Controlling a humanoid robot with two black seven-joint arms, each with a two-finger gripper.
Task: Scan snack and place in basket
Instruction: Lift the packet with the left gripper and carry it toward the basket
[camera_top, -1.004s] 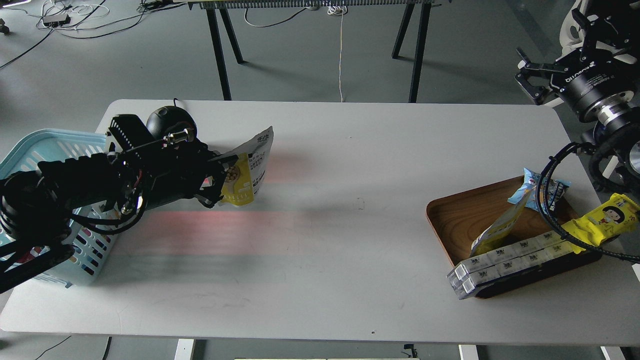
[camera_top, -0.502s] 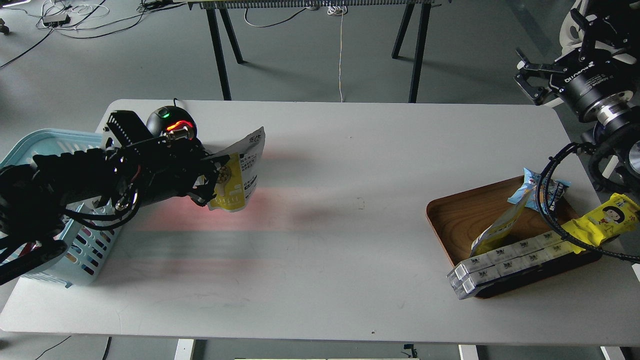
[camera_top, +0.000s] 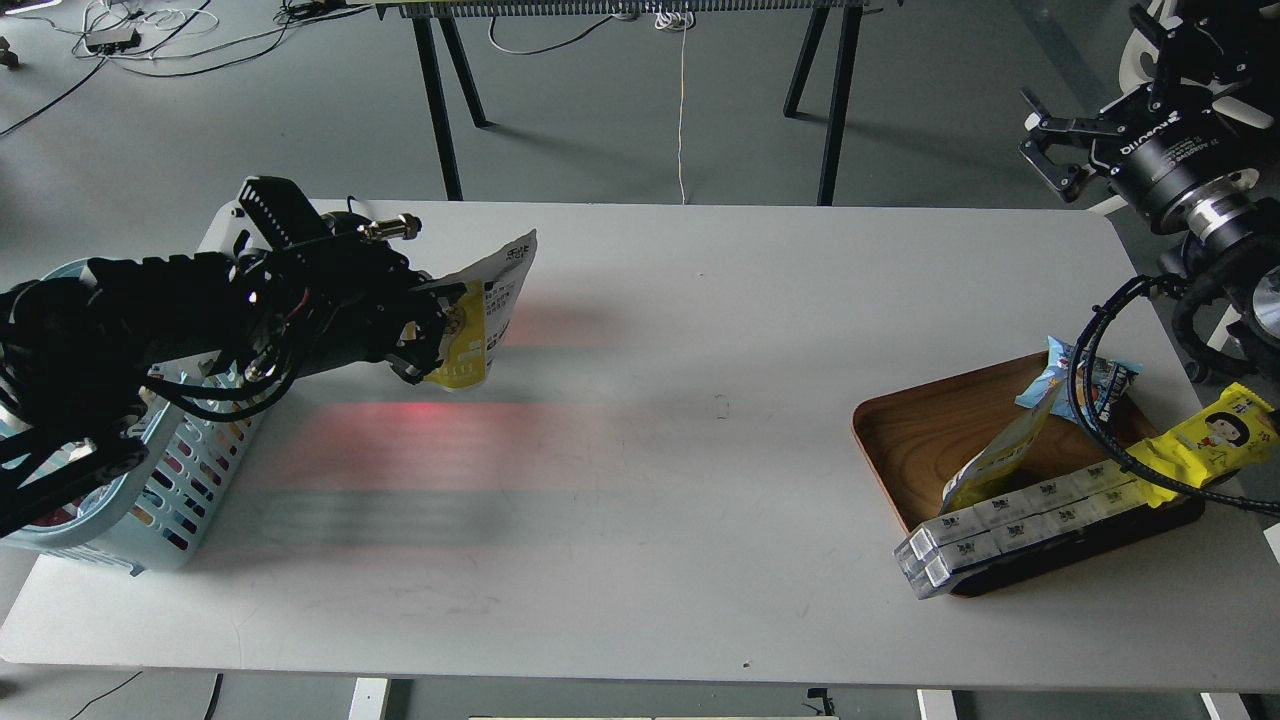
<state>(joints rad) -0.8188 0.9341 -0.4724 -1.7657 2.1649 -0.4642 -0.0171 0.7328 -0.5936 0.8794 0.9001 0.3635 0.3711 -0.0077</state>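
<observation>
The snack (camera_top: 483, 315) is clamped in the left gripper (camera_top: 432, 335) and held above the table (camera_top: 700, 450) — just right of the basket (camera_top: 150, 500). The right gripper (camera_top: 1050, 150) is raised off the far corner, fingers spread, nothing held.

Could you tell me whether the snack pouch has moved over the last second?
Yes. The snack pouch, held in the left hand, has shifted slightly toward the blue basket and the table's far edge.

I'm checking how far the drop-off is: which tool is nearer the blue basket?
Left. The left tool holds the snack just right of the basket, with its arm crossing above the rim. The right tool hangs off the table's far right corner.
</observation>
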